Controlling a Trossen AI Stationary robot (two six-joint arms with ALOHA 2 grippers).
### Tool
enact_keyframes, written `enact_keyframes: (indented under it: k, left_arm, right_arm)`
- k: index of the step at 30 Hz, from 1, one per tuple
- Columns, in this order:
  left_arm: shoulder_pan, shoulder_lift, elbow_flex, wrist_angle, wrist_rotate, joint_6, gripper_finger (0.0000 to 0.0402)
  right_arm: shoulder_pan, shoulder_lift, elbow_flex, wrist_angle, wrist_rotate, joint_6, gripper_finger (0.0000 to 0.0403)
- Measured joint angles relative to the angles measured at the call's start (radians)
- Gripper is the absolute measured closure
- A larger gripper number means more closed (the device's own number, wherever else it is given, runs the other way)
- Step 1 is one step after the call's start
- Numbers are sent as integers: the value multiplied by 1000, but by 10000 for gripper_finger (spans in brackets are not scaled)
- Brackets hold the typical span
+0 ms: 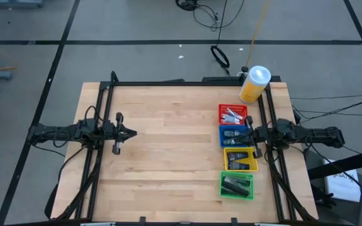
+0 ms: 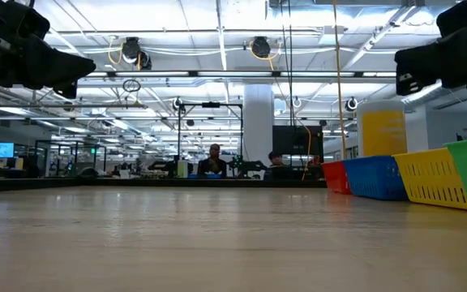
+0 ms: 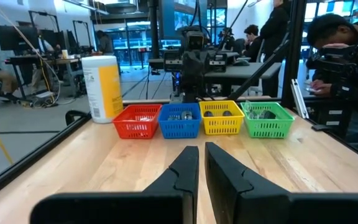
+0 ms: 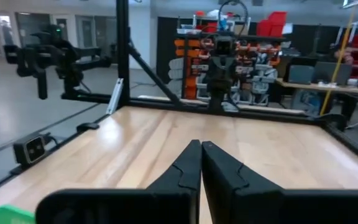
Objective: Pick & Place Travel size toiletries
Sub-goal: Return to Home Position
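The travel size toiletries lie in four small baskets in a row by the table's right edge. White and silvery ones (image 1: 232, 113) are in the red basket. Dark ones are in the blue (image 1: 234, 134), yellow (image 1: 237, 157) and green (image 1: 235, 184) baskets. The left wrist view shows some of them through the basket walls (image 3: 180, 116). My left gripper (image 1: 134, 132) (image 3: 201, 149) hovers shut over the table's left half, pointing toward the baskets. My right gripper (image 1: 247, 133) (image 4: 201, 144) hovers shut above the blue basket, pointing toward the left arm. Neither holds anything.
A large yellow canister with a white lid (image 1: 254, 83) (image 3: 102, 87) stands at the far right corner, beyond the red basket (image 3: 138, 120). Bare wooden table (image 1: 168, 150) spreads between the two arms. A black frame rail (image 1: 168, 83) runs along the far edge. People sit and stand beyond the table.
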Motion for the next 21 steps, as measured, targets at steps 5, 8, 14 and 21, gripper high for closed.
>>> enact_keyframes:
  k: [5,8,14,21]
  left_arm:
    - [0,0,0,-1,0,0,371]
    - [0,0,0,-1,0,0,371]
    - [0,0,0,-1,0,0,371]
    - [0,0,0,-1,0,0,371]
  right_arm:
    - [-34,0,0,11,-1,6,399]
    - [-35,18,0,36,-6,3,399]
    - [-35,19,0,40,-5,4,399]
    - [-35,18,0,42,-5,4,399]
